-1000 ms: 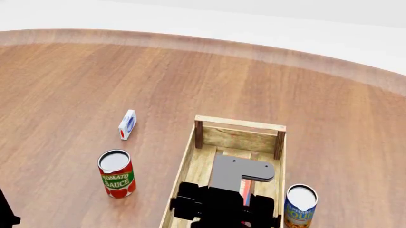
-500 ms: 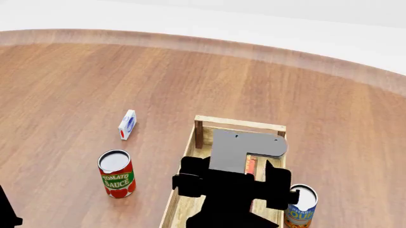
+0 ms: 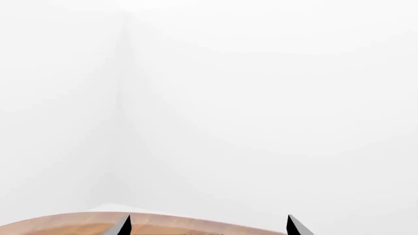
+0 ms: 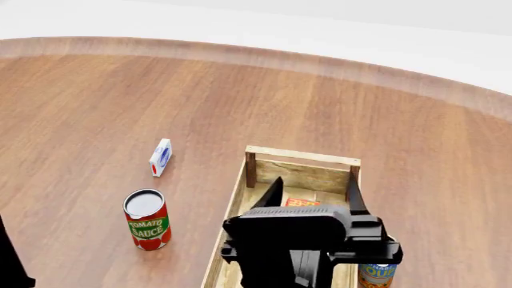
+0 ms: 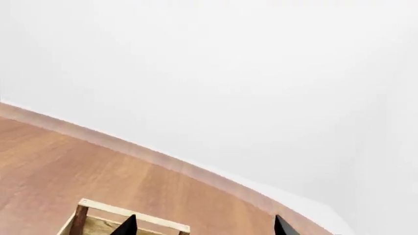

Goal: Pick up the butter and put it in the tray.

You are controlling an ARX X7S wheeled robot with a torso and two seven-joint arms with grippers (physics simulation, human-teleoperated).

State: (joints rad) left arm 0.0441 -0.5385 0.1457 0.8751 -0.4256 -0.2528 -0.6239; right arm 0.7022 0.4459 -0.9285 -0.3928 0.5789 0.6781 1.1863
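The butter (image 4: 303, 203), a red-orange box, lies flat on the slatted floor of the wooden tray (image 4: 301, 156) near its far end, partly hidden by my right gripper. My right gripper (image 4: 315, 175) hangs above the tray, open and empty, with its fingers pointing away from me and apart from the butter. In the right wrist view its two dark fingertips (image 5: 128, 226) stand wide apart over the tray's far rim (image 5: 134, 214). My left gripper (image 3: 207, 227) is open and empty, facing a white wall. Only a dark part of the left arm (image 4: 9, 267) shows in the head view.
A tomato sauce can (image 4: 146, 219) stands left of the tray. A small white-blue-red carton (image 4: 160, 157) stands beyond it. Another can (image 4: 376, 273) stands against the tray's right side, partly hidden. The round table's far edge (image 4: 320, 63) curves across the back.
My right gripper has risen from the tray floor and tilted its fingers up. The butter, earlier a red strip at the gripper, now lies partly hidden in the tray.
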